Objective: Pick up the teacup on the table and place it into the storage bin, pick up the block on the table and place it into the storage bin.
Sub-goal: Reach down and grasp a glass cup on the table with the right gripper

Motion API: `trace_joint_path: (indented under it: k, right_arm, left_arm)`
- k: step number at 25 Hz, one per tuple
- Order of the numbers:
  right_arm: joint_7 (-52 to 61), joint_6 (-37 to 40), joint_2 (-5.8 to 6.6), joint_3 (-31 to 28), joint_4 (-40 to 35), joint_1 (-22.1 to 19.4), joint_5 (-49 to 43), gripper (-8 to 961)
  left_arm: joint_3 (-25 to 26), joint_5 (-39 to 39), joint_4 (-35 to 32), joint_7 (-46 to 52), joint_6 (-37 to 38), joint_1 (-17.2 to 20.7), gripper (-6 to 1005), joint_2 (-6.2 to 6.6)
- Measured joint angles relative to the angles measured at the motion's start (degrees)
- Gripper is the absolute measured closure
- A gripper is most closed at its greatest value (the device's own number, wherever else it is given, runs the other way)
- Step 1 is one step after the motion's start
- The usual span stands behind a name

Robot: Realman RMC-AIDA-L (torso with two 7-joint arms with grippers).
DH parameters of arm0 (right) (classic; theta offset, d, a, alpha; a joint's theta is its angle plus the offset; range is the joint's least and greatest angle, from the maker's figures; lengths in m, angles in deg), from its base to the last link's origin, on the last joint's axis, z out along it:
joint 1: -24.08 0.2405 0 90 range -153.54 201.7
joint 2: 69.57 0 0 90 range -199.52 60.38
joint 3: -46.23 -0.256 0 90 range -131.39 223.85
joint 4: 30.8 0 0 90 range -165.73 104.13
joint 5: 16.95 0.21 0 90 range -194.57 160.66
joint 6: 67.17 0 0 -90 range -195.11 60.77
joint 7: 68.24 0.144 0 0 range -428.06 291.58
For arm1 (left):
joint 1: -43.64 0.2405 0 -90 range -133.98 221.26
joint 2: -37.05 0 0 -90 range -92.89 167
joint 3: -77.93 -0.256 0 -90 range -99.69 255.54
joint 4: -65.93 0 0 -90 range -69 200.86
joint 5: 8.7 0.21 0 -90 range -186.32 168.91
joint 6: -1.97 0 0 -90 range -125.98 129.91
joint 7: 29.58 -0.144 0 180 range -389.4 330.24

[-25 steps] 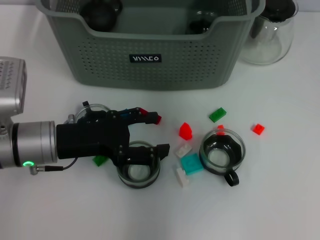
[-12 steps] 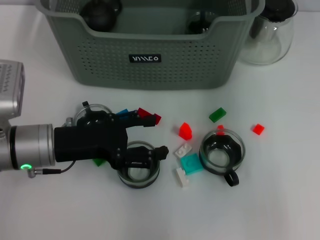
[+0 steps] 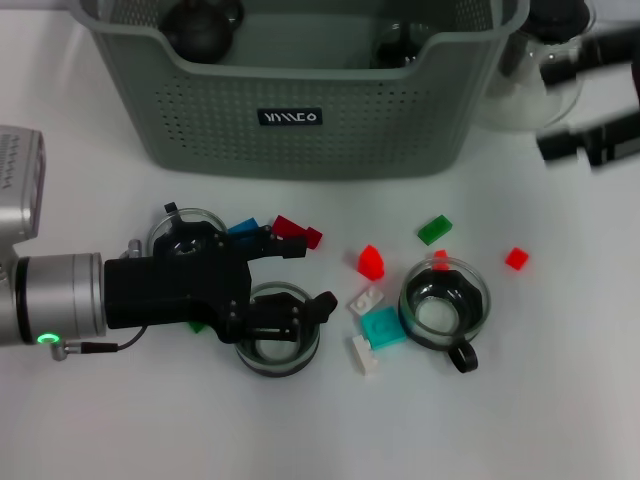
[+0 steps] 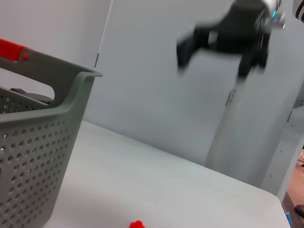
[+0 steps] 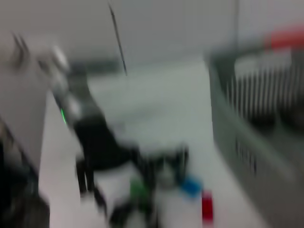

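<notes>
Storage bin (image 3: 300,110), grey-green and perforated, across the top of the head view. Left gripper (image 3: 285,280) low at lower left, jaws spread wide above a glass teacup (image 3: 277,340), one finger near the red and blue bricks, the other over the cup's rim. Judged step: closing in for the teacup pick; next, squeeze and lift toward the bin. Right gripper (image 3: 600,95) blurred at the upper right edge, fingers apart. Second handled teacup (image 3: 445,305) right of centre; small blocks, a teal block (image 3: 382,326) among them, scattered between.
</notes>
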Motion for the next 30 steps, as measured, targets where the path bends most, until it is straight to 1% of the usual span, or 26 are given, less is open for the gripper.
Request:
trace_joint_path:
  k: [2,3,5,8,11,13,16,19,24,25,26,30]
  right_arm:
    - [0.43,0.02,-0.79,1.84,0.13,0.29,-6.78,83]
    - [0.7,-0.13,-1.53,2.9,0.31,0.73,-11.36,83]
    - [1.02,-0.84,-3.22,3.77,0.98,2.0,-18.16,85]
    - [0.96,-3.79,-6.24,4.11,2.94,4.46,-27.45,88]
    - [0.28,-8.24,-8.4,5.04,6.0,6.65,-32.26,88]
    - [-0.07,-10.41,-8.74,6.81,9.34,7.88,-32.53,87]
    - [-0.35,-13.62,-8.74,9.18,14.75,9.89,-32.16,87]
    - [-1.07,-16.18,-8.88,10.91,18.62,11.36,-32.16,87]
    - [-1.4,-20.44,-8.96,15.41,22.49,12.33,-30.61,87]
    - [-1.57,-21.91,-9.01,17.66,23.35,12.4,-29.52,87]
    - [-1.57,-21.91,-9.01,17.66,23.35,12.4,-29.52,88]
    - [-1.72,-24.92,-9.11,22.05,23.94,12.2,-27.83,88]
  left_arm:
    - [-0.05,0.0,-0.07,-0.02,-0.02,-0.06,127,0.01]
    - [-0.15,0.0,-0.11,-0.03,-0.01,-0.11,127,0.01]
    - [-0.26,-0.01,-0.16,-0.07,-0.03,-0.23,127,0.11]
    - [-0.36,-0.02,-0.18,-0.17,-0.03,-0.42,127,0.17]
    - [-0.27,-0.02,-0.18,-0.26,-0.03,-0.53,127,0.21]
    - [-0.19,-0.05,-0.17,-0.26,-0.03,-0.55,127,0.26]
    - [-0.09,-0.07,-0.08,-0.28,-0.03,-0.55,128,0.27]
    - [-0.08,-0.07,-0.03,-0.29,-0.03,-0.5,128,0.27]
    - [-0.06,-0.24,-0.05,-0.31,-0.25,-0.36,128,0.26]
    - [-0.06,-0.26,-0.03,-0.32,-0.32,-0.35,128,0.27]
    - [-0.06,-0.26,-0.03,-0.32,-0.32,-0.35,128,0.27]
    - [-0.03,-0.26,-0.01,-0.33,-0.38,-0.24,127,0.27]
